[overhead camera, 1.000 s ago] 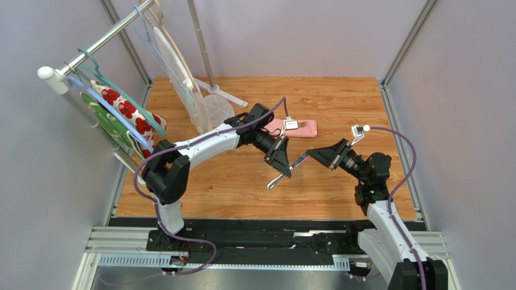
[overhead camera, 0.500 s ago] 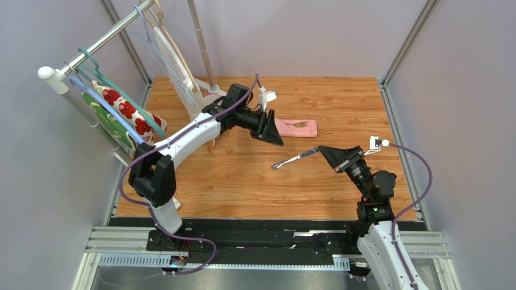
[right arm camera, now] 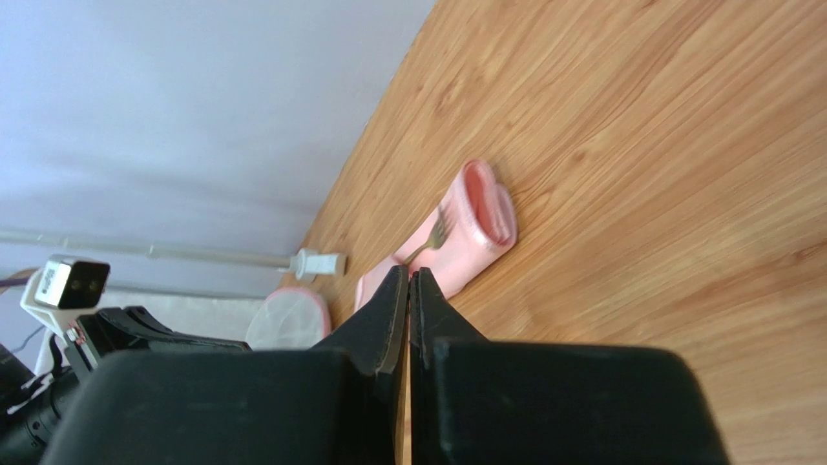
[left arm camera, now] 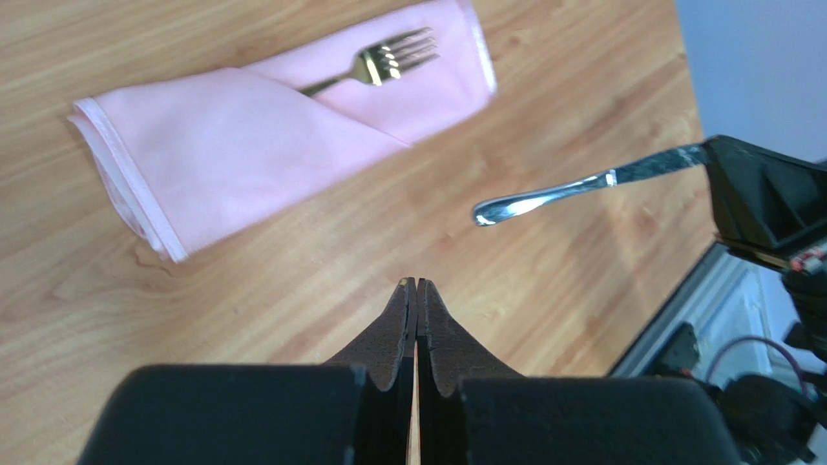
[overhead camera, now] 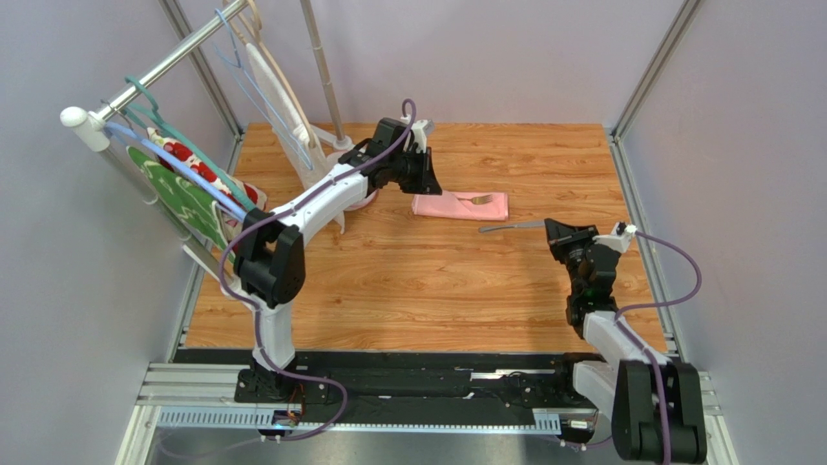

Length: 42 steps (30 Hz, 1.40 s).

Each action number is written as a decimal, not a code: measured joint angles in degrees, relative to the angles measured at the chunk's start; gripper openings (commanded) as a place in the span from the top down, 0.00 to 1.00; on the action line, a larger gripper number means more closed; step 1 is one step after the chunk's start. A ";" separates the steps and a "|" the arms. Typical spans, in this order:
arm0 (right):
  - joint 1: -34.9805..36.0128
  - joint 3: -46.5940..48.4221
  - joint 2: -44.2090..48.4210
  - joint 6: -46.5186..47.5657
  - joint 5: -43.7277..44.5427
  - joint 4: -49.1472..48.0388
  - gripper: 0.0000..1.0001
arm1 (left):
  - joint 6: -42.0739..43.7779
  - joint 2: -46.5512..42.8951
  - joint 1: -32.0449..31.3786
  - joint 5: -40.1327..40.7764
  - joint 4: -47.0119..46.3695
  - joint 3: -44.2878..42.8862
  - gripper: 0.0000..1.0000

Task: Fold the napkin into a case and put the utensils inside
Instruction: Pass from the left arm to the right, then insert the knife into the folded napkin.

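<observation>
Napkin is lying ahead of the left gripper, now drawn back empty, fingers pressed together; right gripper is now pinching the silver utensil over the wooden table.

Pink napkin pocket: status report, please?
Left gripper shut, empty. Right gripper shut on slim silver metal utensil, off the cloth. Folded light-pink cloth case flat, yellowish metal fork tucked in. Nothing between them.

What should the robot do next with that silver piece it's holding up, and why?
Probably move the right fingers toward the pink case and slide the silver utensil in beside the fork. The utensil is clamped above the table, pointing toward the case, whose pocket holds only the fork.
</observation>
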State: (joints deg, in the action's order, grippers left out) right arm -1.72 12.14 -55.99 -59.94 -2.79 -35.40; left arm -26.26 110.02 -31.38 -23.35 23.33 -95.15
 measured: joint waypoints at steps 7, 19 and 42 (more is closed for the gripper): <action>-2.16 3.04 -15.34 -0.02 1.49 -13.20 1.00 | -0.31 13.22 1.73 3.15 1.97 -10.62 1.00; -2.23 8.72 -31.28 -1.22 -0.90 -27.91 1.00 | -2.75 18.73 4.04 4.83 1.97 -13.03 1.00; -1.77 11.85 -44.81 -1.84 -4.02 -36.57 1.00 | -9.73 22.71 5.33 6.91 1.40 -11.26 1.00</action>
State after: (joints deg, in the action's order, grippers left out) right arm -3.49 23.99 -100.79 -61.78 -6.81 -71.96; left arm -35.99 132.73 -26.04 -16.45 24.73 -106.41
